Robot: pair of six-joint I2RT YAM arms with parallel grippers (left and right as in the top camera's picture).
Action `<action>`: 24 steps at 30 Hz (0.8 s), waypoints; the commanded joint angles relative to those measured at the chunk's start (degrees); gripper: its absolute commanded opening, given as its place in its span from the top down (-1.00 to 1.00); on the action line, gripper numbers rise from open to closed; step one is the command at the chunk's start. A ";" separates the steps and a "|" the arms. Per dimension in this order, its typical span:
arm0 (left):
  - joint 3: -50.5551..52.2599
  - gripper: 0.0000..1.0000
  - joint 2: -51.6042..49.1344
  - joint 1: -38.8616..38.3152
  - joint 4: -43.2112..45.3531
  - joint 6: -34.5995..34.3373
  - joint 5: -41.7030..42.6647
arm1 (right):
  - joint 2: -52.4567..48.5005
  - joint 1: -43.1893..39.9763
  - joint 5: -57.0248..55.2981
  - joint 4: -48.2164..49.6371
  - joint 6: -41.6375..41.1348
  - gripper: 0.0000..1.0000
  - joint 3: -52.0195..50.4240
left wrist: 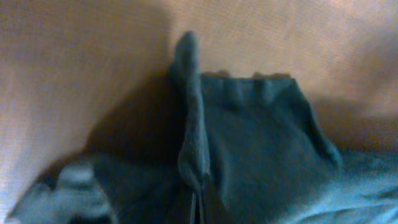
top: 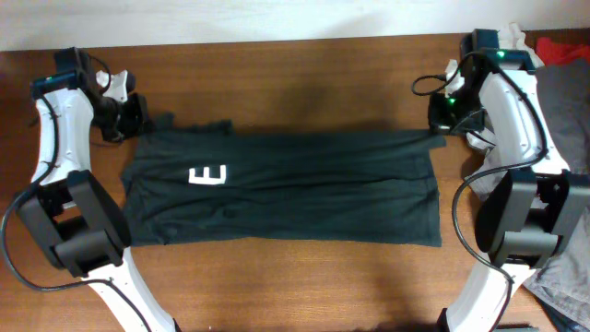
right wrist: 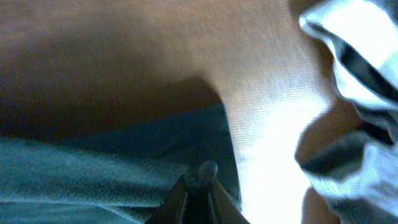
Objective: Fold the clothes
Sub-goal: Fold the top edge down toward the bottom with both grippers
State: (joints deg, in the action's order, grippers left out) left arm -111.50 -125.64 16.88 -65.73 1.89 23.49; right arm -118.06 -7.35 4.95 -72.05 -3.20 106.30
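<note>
The clothes are one very dark greenish T-shirt (top: pixel 295 189), lying across the middle of the table with its far edge held up by both grippers and folded lengthwise into a wide band. A white letter "E" (top: pixel 207 175) shows near its left end. My left gripper (top: pixel 138 124) is at the shirt's far left corner. In the left wrist view its fingertips (left wrist: pixel 200 200) are shut on a raised ridge of the dark cloth (left wrist: pixel 261 143). My right gripper (top: pixel 441 129) is at the far right corner. In the right wrist view it (right wrist: pixel 198 182) pinches a small bunch of the shirt's edge (right wrist: pixel 93 174).
A grey garment (top: pixel 564 101) and a red item (top: pixel 564 46) lie at the right edge behind the right arm. White cloth (right wrist: pixel 354 62) sits close beside the right gripper. More grey fabric (top: pixel 564 277) lies at the front right. Bare wooden table (top: pixel 295 277) surrounds the shirt.
</note>
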 commanded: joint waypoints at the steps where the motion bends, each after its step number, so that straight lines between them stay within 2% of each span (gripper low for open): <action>1: -1.20 0.99 4.57 1.68 -3.32 -0.09 -4.48 | 1.84 -1.05 -1.36 -1.77 -0.20 0.75 0.92; 9: -1.16 0.99 5.90 1.81 -12.31 2.08 -5.99 | 1.84 -0.87 -1.07 -5.97 -0.22 0.69 0.90; 14: -1.16 0.99 5.90 1.95 -19.52 2.03 -11.39 | 1.84 -0.87 -1.14 -9.20 -0.04 0.70 0.85; 24: -1.16 0.99 5.90 2.03 -25.53 2.01 -14.12 | 1.77 -0.87 -1.16 -13.57 -0.04 0.70 -0.39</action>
State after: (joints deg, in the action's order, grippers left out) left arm -111.70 -121.38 18.46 -90.39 3.05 11.86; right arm -118.02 -8.08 4.93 -84.64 -3.18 106.28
